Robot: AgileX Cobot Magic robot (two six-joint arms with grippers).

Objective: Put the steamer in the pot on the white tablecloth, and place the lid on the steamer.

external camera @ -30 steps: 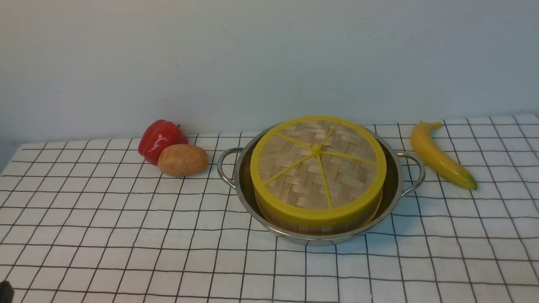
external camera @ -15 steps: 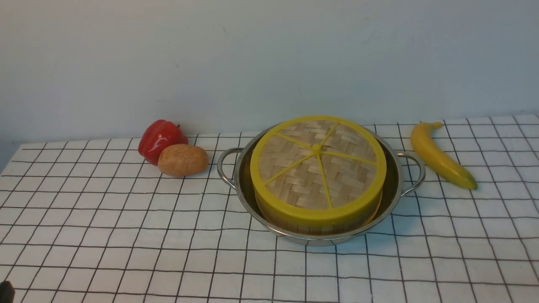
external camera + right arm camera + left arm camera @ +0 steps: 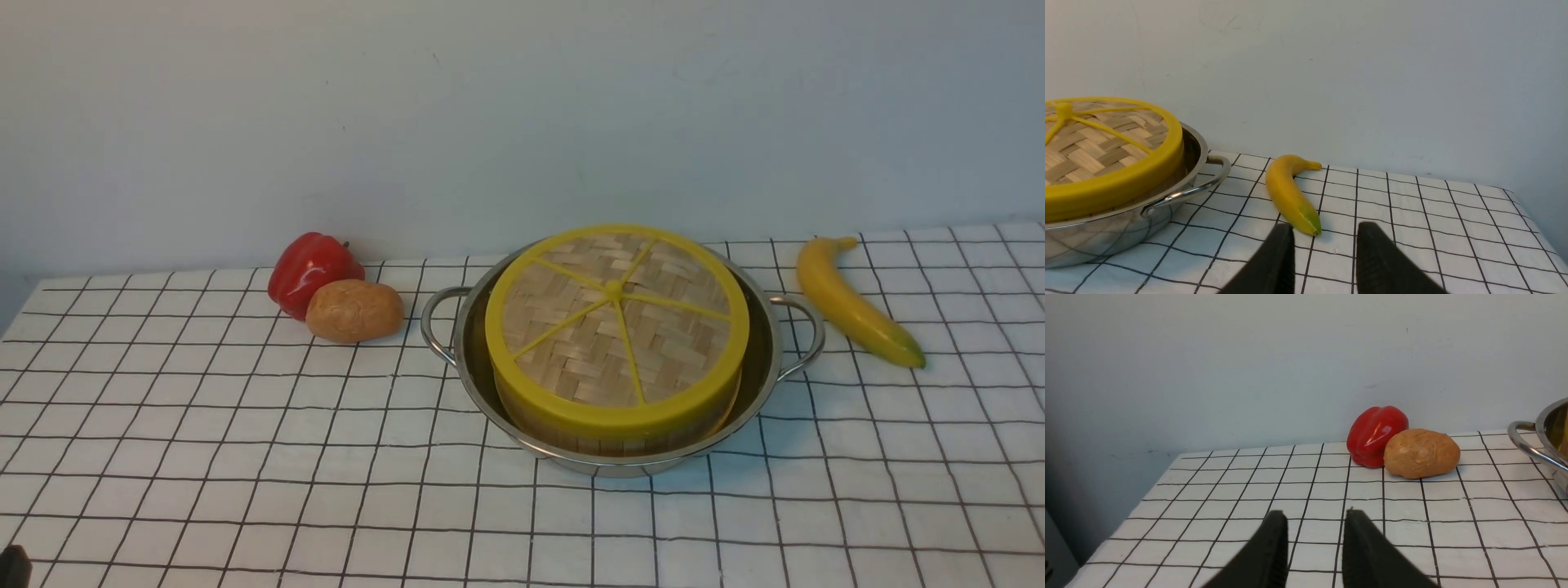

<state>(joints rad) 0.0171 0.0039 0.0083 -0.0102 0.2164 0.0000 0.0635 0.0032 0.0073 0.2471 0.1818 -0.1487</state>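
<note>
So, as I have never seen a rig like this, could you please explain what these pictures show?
It's a two-armed robot. One camera looks forward from between the arms; another sits on each wrist. On the gridded white tablecloth stands a steel pot holding the steamer, its woven lid on top. A red pepper and a brown, potato-like thing lie left, a banana right. The left claw and right claw are open, holding nothing.

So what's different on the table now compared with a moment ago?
Nothing on the table: the lid, pot, pepper, potato-like item and banana all sit as before. Only the left gripper's dark tip, at the picture's corner, has crept slightly rightward.
</note>
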